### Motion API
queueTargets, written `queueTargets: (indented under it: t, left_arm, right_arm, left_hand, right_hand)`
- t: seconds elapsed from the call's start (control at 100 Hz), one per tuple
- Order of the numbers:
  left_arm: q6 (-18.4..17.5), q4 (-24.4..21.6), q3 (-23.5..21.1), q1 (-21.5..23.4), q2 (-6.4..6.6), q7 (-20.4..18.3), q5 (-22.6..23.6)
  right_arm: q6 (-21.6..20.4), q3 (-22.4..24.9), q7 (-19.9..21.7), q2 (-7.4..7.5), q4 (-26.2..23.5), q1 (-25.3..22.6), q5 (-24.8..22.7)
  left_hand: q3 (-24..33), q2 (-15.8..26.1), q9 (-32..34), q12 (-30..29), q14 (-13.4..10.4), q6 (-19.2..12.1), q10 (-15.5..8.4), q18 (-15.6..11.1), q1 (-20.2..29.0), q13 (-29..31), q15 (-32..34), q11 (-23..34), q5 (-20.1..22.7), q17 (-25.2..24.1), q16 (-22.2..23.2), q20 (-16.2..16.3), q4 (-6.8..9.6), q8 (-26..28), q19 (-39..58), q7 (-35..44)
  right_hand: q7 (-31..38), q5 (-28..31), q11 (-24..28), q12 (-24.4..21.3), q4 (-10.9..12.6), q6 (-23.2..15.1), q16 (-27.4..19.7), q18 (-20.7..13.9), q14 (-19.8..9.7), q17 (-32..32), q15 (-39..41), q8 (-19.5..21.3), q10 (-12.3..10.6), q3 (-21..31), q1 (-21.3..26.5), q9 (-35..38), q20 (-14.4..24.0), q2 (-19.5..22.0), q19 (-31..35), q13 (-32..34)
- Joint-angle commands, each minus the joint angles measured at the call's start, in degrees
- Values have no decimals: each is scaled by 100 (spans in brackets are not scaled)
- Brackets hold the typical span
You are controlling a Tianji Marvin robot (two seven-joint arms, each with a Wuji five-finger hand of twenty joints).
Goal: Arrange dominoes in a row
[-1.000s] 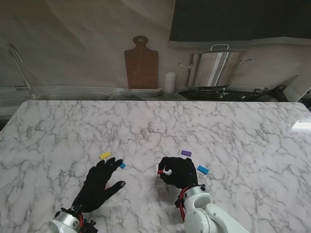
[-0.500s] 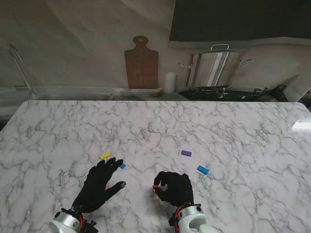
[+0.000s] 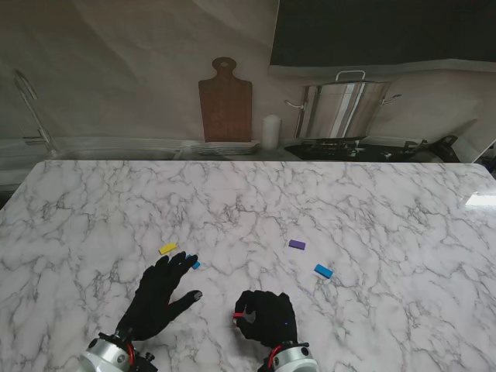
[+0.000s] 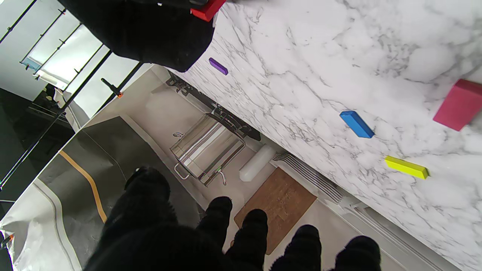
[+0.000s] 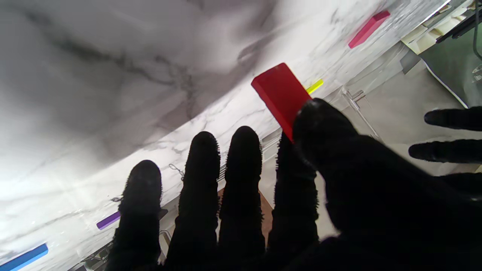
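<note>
The marble table (image 3: 256,201) fills the stand view, with a steel pot (image 3: 345,108) and a cutting board (image 3: 225,101) behind its far edge. The left hand (image 3: 161,294) is held flat above the table near the robot, fingers spread, holding nothing. The right hand (image 3: 265,316), just beside it, pinches a red domino (image 5: 281,94) between thumb and forefinger above the marble. Near the left fingertips lie a yellow domino (image 3: 168,249), a blue domino (image 3: 194,264) and, seen in the left wrist view, a pink domino (image 4: 457,104). Farther right lie a purple domino (image 3: 297,245) and a second blue domino (image 3: 323,271), well apart from the hands.
</note>
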Motion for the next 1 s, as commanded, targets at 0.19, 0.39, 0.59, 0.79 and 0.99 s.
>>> queueTargets:
  t: [0.19, 0.39, 0.59, 0.79, 0.99]
  left_arm:
    - [17, 7, 29, 22, -5, -65, 3]
    - [19, 7, 28, 18, -5, -80, -18]
    - [25, 12, 26, 17, -6, -82, -32]
    - [19, 25, 27, 5, -4, -92, -39]
    - [7, 35, 24, -8, -5, -85, -38]
  right_arm:
    - [13, -55, -20, -37, 103, 1, -47]
    - [16, -126, -58, -60, 232, 58, -25]
    - [31, -163, -101, -73, 329, 111, -40]
    - [41, -165, -65, -60, 333, 120, -56]
    - [36, -167, -1, -41, 314, 118, -64]
  left_hand:
    - [2, -33, 42, 40, -20, 40, 15, -105, 101, -69, -17, 12, -79, -56, 31, 74, 52, 75, -1, -67]
    - [0, -34, -34, 34, -19, 48, -8, -105, 99, -69, -16, -30, -80, -57, 32, 75, 51, 76, -1, -68]
    - [-3, -35, 35, 46, -18, 46, 14, -106, 93, -68, -15, 7, -80, -56, 33, 75, 50, 76, -1, -68]
    - [-6, -36, 39, 47, -17, 43, 9, -106, 90, -69, -16, 9, -82, -57, 33, 73, 50, 76, -3, -68]
    - [-6, -35, 45, 46, -15, 44, 17, -108, 88, -70, -15, 7, -76, -55, 35, 73, 49, 77, -2, -66]
  right_hand:
    - [554, 304, 255, 60, 20, -50, 108, -165, 1, -91, 119, -20, 30, 273, 17, -230, 125, -36, 184, -217]
    - [555, 272, 260, 50, 22, -36, 113, -167, 12, -99, 129, -34, 46, 257, -13, -291, 145, -39, 205, -268]
    - [562, 250, 285, 56, 25, -35, 119, -169, 10, -109, 142, -24, 44, 265, -37, -330, 166, -96, 230, -302]
    - [581, 125, 303, 79, 18, -33, 121, -186, 5, -134, 133, 34, 32, 266, -107, -479, 179, -186, 235, -400]
    - [530, 8, 307, 62, 1, 31, 123, -192, 17, -174, 125, 58, 39, 299, -219, -626, 189, -263, 223, -497]
